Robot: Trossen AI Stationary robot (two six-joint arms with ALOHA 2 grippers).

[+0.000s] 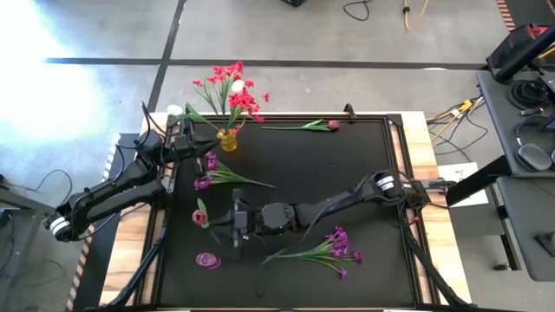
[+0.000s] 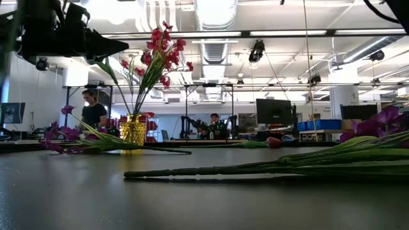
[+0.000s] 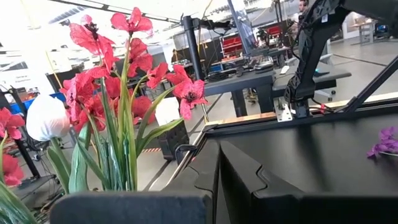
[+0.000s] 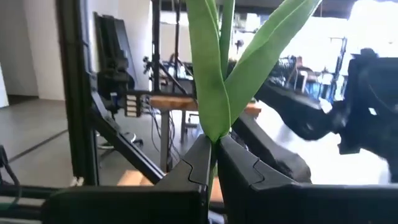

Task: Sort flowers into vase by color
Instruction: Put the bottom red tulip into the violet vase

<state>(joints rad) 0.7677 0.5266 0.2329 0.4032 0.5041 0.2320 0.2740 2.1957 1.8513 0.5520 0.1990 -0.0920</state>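
A yellow vase (image 1: 228,140) stands near the table's far left and holds red blooms (image 1: 238,91) and a white bud (image 3: 46,117). My left gripper (image 3: 217,155) is shut and empty beside this vase (image 2: 133,130). My right gripper (image 1: 232,224) reaches to the table's left middle and is shut on a sprig with a pink bloom (image 1: 201,215). Loose on the mat lie a purple sprig (image 1: 215,176), a larger purple sprig (image 1: 325,251), a red-pink tulip (image 1: 310,126) and a single pink bloom (image 1: 207,260). My right gripper (image 4: 214,146) pinches the sprig where its green leaves (image 4: 214,115) join. The leaves fan out beyond the fingertips (image 4: 199,158). The bloom end lies to the left of the fingers in the high view.
The black mat (image 1: 364,156) has a raised frame around it, with wooden strips on both sides. The larger purple sprig's stem (image 2: 255,169) lies across the near part. People sit at desks in the room beyond the table.
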